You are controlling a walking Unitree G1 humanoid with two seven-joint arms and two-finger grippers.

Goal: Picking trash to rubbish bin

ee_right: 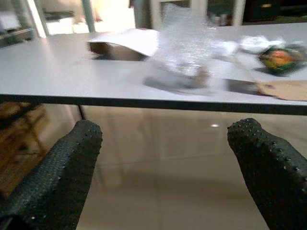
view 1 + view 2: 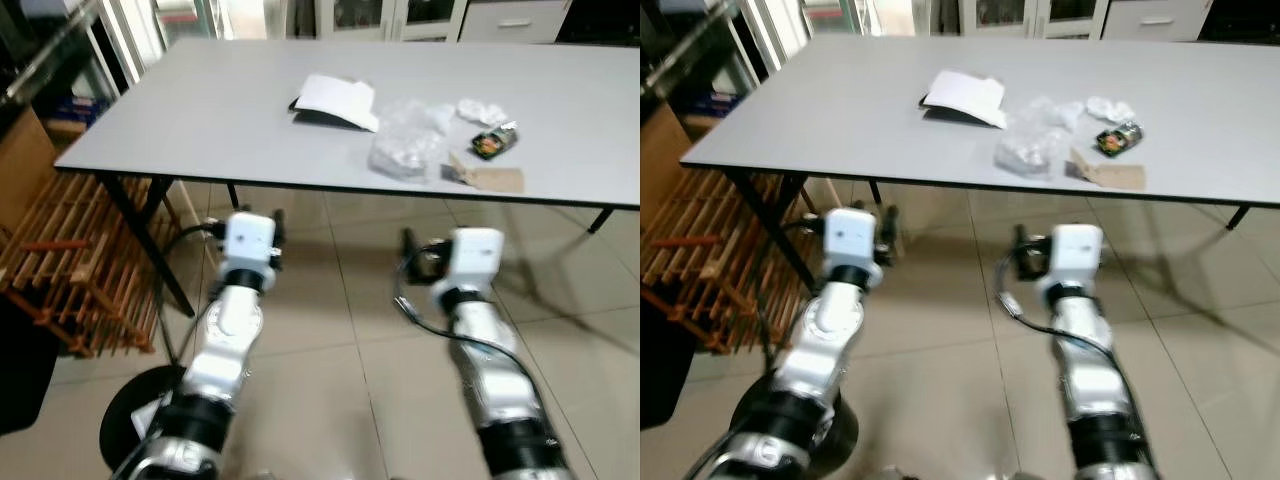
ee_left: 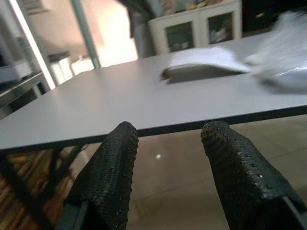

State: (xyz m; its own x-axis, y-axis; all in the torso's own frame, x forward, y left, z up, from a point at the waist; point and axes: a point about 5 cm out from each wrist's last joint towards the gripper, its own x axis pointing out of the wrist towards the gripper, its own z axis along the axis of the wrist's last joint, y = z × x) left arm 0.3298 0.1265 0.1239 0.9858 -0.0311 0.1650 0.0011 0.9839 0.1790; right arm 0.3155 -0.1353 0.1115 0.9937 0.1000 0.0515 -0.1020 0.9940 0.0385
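Observation:
Trash lies on the grey table (image 2: 200, 110): a folded white paper (image 2: 337, 100), a crumpled clear plastic bag (image 2: 408, 145), a white tissue wad (image 2: 482, 110), a dark green snack wrapper (image 2: 495, 142) and a brown cardboard scrap (image 2: 487, 178). Both silver arms reach forward below the table's near edge. My left gripper (image 3: 168, 136) is open and holds nothing, level with the table edge. My right gripper (image 1: 165, 132) is open wide and also holds nothing, facing the plastic bag (image 1: 184, 45) and the wrapper (image 1: 280, 57).
A wooden slatted rack (image 2: 70, 260) stands on the floor at the left beside the black table leg (image 2: 140, 235). A black round object (image 2: 135, 415) sits at lower left. White cabinets (image 2: 400, 15) line the back wall. Tiled floor lies under the arms.

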